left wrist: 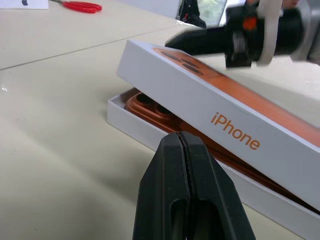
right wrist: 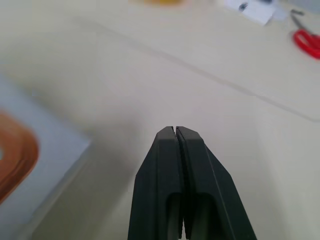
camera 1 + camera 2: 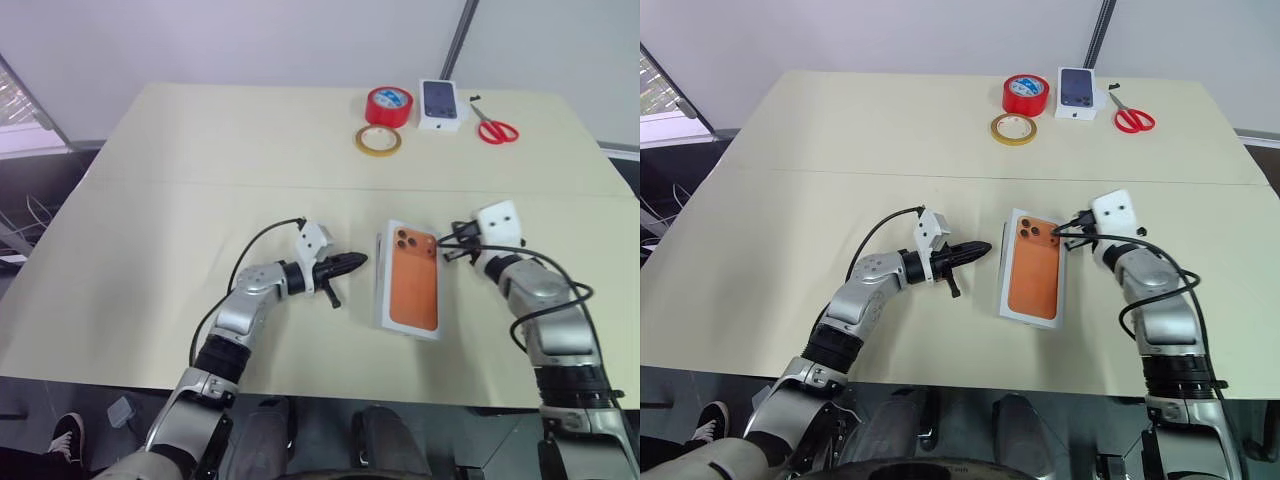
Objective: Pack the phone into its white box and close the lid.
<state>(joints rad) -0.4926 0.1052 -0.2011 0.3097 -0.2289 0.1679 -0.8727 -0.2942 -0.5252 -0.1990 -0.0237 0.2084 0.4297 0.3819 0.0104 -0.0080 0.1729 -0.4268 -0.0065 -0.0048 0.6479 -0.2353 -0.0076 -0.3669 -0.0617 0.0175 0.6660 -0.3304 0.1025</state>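
A: Phone (image 1: 150, 107) lying inside white box (image 1: 131, 122), camera end peeking out under raised lid (image 1: 220, 112). Box resting on surface (image 3: 200, 150), near its front edge, about midway across.

B: Lid not down flat?

A: No. Tilted over white box, one end lifted, the other end lower; orange phone picture facing up. From the head views, covering nearly all of the box.

B: Left tool?

A: Left tool (image 3: 350, 263) just beside white box on its left, pointing level at it, fingers (image 1: 170, 200) pressed together, gripping nothing. Apart from the box, not touching.

B: And the right one?

A: Right tool (image 3: 447, 252) at the far right corner of white box, close to the lid's edge; contact with the lid hard to tell. Fingers (image 2: 165, 175) pressed together too, nothing between them.

B: Anything else around?

A: Well beyond white box, at the far edge of the surface: red tape roll (image 3: 389, 105), yellowish tape ring (image 3: 378, 141) just in front of it, smaller box with dark phone print (image 3: 442, 103) to the right of the red roll, red scissors (image 3: 495, 128) further right.
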